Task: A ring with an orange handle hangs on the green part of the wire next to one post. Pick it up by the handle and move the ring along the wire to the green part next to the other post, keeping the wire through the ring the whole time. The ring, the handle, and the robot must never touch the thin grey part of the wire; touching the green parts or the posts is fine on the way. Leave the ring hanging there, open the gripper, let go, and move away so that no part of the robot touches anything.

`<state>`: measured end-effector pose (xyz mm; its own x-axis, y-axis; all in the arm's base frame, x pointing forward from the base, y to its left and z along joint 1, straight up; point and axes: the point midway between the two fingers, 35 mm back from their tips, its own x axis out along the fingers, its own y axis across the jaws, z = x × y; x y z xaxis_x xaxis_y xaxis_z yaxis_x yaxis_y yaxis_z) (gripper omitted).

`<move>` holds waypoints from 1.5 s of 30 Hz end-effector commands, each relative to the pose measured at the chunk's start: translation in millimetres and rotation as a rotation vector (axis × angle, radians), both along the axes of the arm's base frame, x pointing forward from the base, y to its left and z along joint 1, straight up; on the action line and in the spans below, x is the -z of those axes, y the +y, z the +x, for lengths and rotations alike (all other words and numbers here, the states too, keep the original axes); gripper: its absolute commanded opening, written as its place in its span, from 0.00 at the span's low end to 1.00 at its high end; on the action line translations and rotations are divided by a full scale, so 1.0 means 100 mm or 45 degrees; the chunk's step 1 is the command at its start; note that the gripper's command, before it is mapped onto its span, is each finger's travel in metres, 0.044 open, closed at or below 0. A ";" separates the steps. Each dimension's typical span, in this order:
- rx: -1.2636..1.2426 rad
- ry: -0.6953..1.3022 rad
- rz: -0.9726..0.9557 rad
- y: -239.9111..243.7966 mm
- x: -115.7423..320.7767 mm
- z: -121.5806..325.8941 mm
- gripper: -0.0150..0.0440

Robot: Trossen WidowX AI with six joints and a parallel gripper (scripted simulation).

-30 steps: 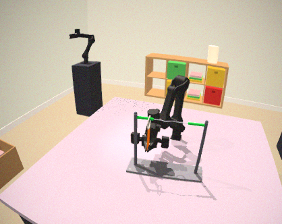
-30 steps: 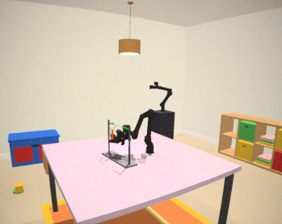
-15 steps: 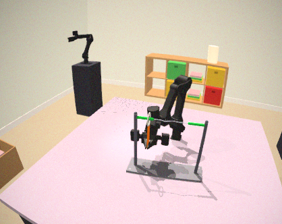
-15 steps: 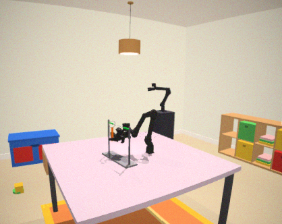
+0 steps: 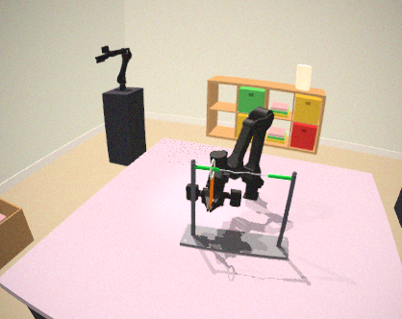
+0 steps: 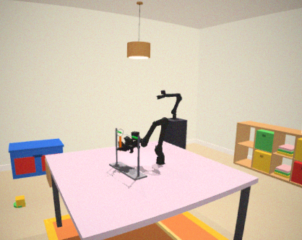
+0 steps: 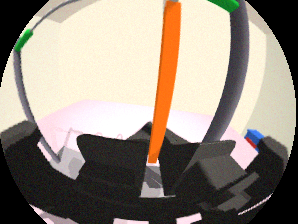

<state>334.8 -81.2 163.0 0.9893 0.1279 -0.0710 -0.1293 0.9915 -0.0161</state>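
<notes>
Pink surface (image 5: 133, 231) (image 6: 150, 188), pale walls behind; pincer (image 5: 211, 204) (image 6: 122, 147) (image 7: 152, 124) clamped on orange handle (image 5: 212, 192) (image 6: 120, 141) (image 7: 169, 75).
Ring (image 5: 213, 168) (image 6: 120, 132) encircled the wire (image 5: 245, 173) near its green part (image 5: 205, 167) beside the left-hand post (image 5: 193, 202) in the top view.

High frontal, wider side-on, and close pincer-mounted views
</notes>
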 end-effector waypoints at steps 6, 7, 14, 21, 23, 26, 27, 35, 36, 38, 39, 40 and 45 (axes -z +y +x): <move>-0.008 -0.001 0.004 0.04 -0.01 0.00 0.00; -0.009 -0.001 0.004 0.05 -0.01 -0.01 0.00; -0.012 -0.001 0.005 0.12 0.00 -0.01 0.00; -0.014 -0.002 0.005 0.19 0.00 -0.02 0.00; -0.014 -0.002 0.005 0.21 0.00 -0.02 0.00; -0.014 -0.002 0.005 0.24 0.00 -0.03 0.00; -0.014 -0.002 0.005 0.25 0.00 -0.03 0.00; -0.005 -0.004 -0.001 0.32 0.00 -0.04 0.00; -0.003 -0.004 -0.002 0.33 0.00 -0.04 0.00; 0.002 -0.005 -0.005 0.35 0.00 -0.04 0.00; 0.005 -0.005 -0.007 0.35 0.00 -0.04 0.00; 0.008 -0.005 -0.009 0.36 0.00 -0.04 0.00; 0.030 -0.007 -0.019 0.40 0.00 -0.05 0.00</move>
<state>331.3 -43.0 162.3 0.9904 0.1186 -0.0706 -0.1207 0.9923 -0.0262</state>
